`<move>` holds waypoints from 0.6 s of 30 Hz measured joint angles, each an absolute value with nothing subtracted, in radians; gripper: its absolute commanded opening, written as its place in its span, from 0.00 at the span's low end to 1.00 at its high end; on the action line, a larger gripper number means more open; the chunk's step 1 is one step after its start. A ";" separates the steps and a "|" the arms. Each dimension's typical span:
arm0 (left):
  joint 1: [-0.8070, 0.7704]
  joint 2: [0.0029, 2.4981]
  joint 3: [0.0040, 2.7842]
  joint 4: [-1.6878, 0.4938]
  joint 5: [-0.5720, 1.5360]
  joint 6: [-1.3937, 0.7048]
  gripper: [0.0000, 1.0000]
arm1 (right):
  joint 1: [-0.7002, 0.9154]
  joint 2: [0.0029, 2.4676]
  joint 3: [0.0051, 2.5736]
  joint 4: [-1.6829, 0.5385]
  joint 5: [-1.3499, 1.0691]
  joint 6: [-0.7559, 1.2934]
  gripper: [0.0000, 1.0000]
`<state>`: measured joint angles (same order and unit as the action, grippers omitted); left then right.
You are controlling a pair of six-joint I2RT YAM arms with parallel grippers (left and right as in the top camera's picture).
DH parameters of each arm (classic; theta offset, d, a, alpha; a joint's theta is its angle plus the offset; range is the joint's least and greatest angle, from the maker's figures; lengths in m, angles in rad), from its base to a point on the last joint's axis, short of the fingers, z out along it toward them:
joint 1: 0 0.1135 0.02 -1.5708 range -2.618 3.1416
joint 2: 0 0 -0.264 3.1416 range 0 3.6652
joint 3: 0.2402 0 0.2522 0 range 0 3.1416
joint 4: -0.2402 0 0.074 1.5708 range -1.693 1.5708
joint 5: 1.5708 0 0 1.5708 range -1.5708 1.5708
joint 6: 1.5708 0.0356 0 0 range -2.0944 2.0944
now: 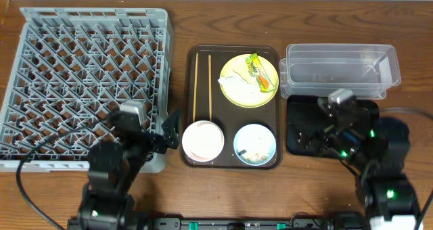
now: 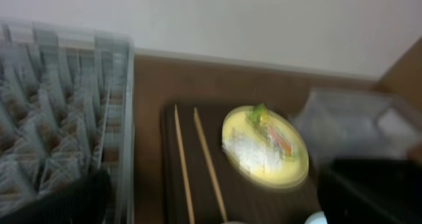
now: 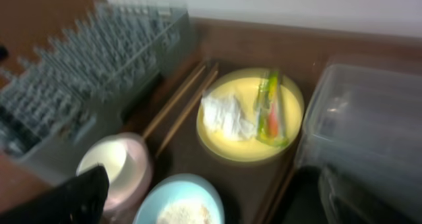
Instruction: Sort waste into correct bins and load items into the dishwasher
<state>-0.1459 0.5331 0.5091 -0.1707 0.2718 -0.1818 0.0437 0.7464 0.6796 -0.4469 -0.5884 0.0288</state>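
Observation:
A yellow plate (image 1: pixel 249 88) on the dark-brown serving tray (image 1: pixel 233 54) holds a crumpled napkin (image 1: pixel 235 82) and a yellow-green and orange wrapper (image 1: pixel 258 71). Two chopsticks (image 1: pixel 202 84) lie left of it. In front stand a white bowl (image 1: pixel 203 139) and a light-blue bowl (image 1: pixel 255 136) with crumbs (image 1: pixel 256 153). I cannot make out the cup. The grey rack (image 1: pixel 81 81) is at the left. My left gripper (image 1: pixel 169 127) is open and empty over the rack's near right part. My right gripper (image 1: pixel 312 132) is open and empty over the black tray (image 1: pixel 298 108).
The clear tub (image 1: pixel 338 69) stands behind the black tray at the right. The rack's near right corner is close to my left gripper. Bare wooden table shows between the rack and the serving tray and along the back edge.

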 measured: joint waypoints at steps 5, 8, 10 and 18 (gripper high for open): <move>-0.146 0.731 0.813 -0.534 0.287 -0.188 0.99 | 0.087 0.976 0.913 -0.739 -0.582 0.043 0.99; -0.146 0.832 1.000 -0.717 0.290 -0.188 1.00 | 0.140 1.097 1.036 -0.854 -0.567 0.037 0.99; -0.146 0.881 1.102 -0.802 0.299 -0.188 1.00 | 0.169 1.161 1.085 -0.860 -0.563 0.032 0.99; -0.146 0.907 1.166 -0.913 0.340 -0.188 1.00 | 0.220 1.299 1.109 -0.698 -0.601 0.051 0.99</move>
